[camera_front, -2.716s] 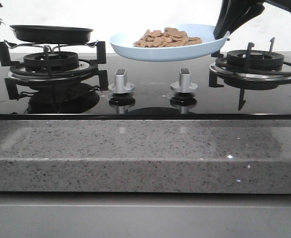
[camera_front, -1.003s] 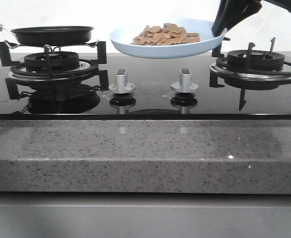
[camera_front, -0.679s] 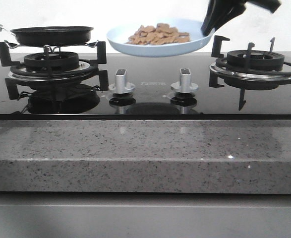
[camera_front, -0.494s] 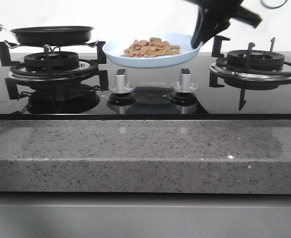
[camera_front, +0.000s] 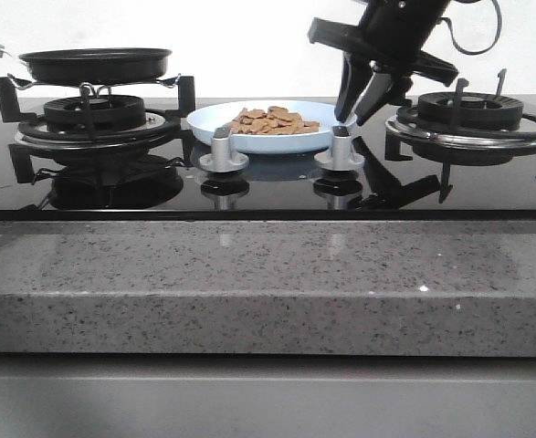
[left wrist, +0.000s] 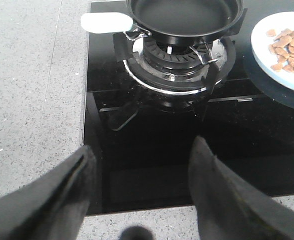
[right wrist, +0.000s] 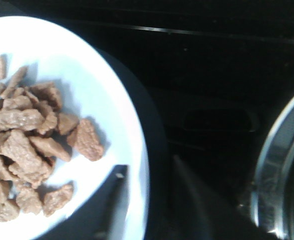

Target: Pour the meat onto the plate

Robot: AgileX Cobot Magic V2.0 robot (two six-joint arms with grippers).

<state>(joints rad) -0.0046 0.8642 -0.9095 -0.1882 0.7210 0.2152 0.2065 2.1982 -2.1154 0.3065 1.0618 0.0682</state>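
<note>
Many meat pieces on plate; right gripper astride rim.

Bright, even light; glossy stovetop mirrors the knobs; right wrist view blurred

I see a plain white wall behind a black glass cooktop that is set into a grey speckled stone counter, with a paler flat panel under the counter's front edge. On the cooktop I make out a burner grate at the left, another at the right, and two silver knobs between them. The light is even and soft, and the glass mirrors the grates and knobs.
</note>
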